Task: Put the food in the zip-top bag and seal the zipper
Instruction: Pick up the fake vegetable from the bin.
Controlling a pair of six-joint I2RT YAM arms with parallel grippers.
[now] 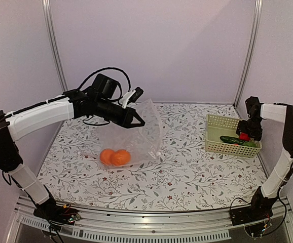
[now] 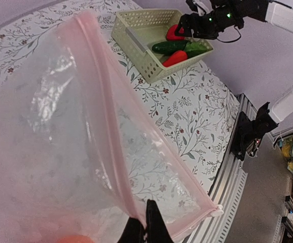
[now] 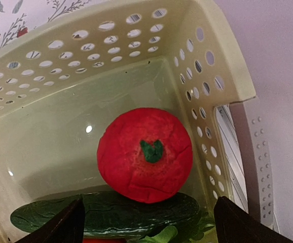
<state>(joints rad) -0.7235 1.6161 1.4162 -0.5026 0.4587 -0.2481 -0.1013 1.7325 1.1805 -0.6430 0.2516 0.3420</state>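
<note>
Right gripper spread wide over red fruit in basket. Left gripper clenched on zipper, holding zip-top bag up; oranges inside. We judge loading half done. Next we lower, straddle fruit, close gently.

Left fingers grip bag containing two oranges.

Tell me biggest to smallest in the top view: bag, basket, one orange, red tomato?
Bag; basket; orange; tomato. The other orange looks the same size. The tomato is partly hidden, so its place is unsure.
</note>
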